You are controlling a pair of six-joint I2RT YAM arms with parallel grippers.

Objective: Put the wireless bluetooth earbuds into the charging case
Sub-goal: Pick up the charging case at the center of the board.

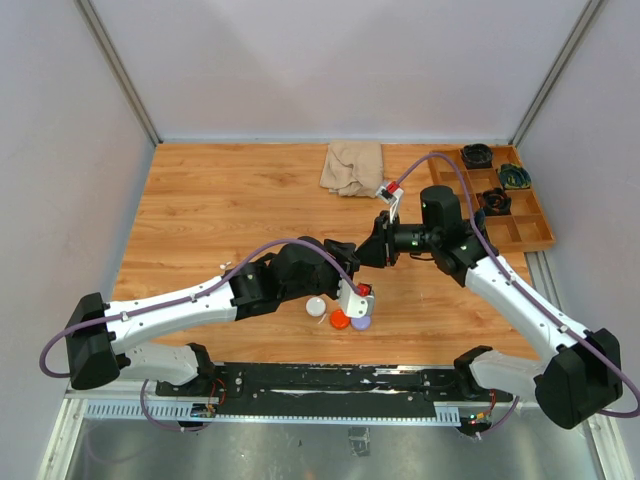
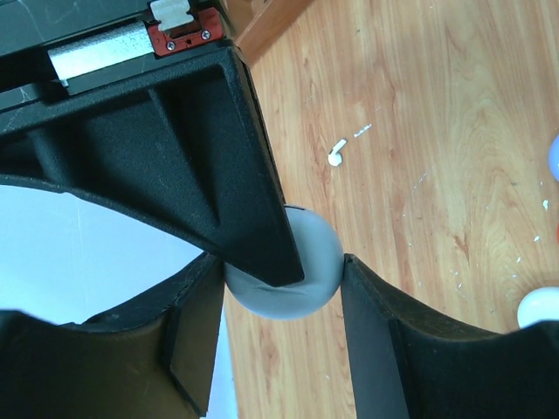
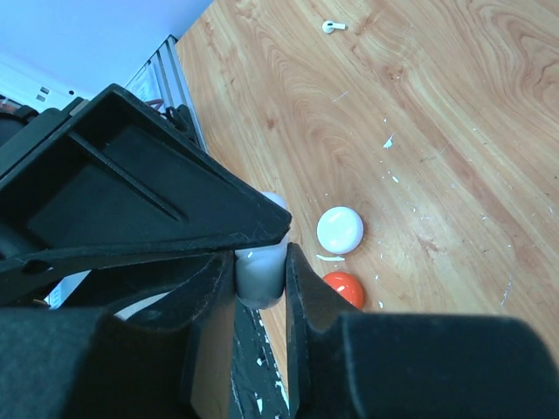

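A round pale grey-white charging case hangs above the table between both arms. My left gripper is shut on it across its width, its fingers against the case's sides. My right gripper is shut on the same charging case across its thin edge. One black finger of it crosses the left wrist view. In the top view the left gripper and right gripper meet mid-table and hide the case. Two white earbuds lie loose on the wood, also seen as the earbuds far from the jaws.
Three round pucks lie near the front edge under the left wrist: a white puck, an orange puck and a purple puck. A beige cloth lies at the back. A wooden compartment tray holds dark coiled items at the back right.
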